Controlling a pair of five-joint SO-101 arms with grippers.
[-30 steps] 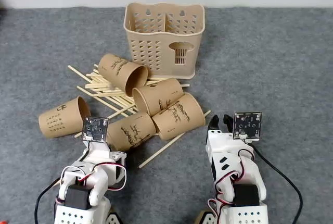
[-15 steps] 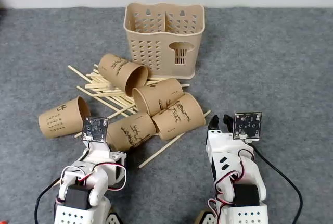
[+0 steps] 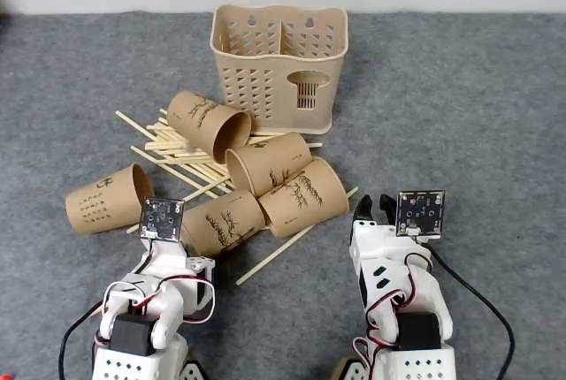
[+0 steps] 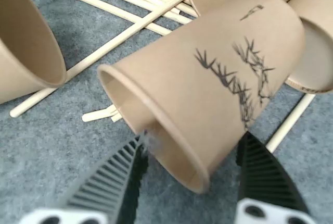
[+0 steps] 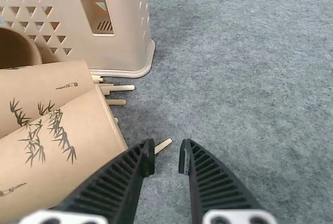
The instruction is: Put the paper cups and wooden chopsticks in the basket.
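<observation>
From above we saw five paper cups point(image 3: 265, 163) lying on their sides over scattered wooden chopsticks point(image 3: 177, 155), in front of the upright basket point(image 3: 279, 88). At the left wrist, the left gripper point(image 4: 195, 143) gaped wide around the nearest cup point(image 4: 208, 73), at its rim. At the right wrist, the right gripper point(image 5: 166, 156) was barely parted, grasping nothing.

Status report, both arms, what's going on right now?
Left gripper open, fingers either side of a lying paper cup. Right gripper open, empty, near a chopstick tip. Basket upright beyond the pile.
</observation>
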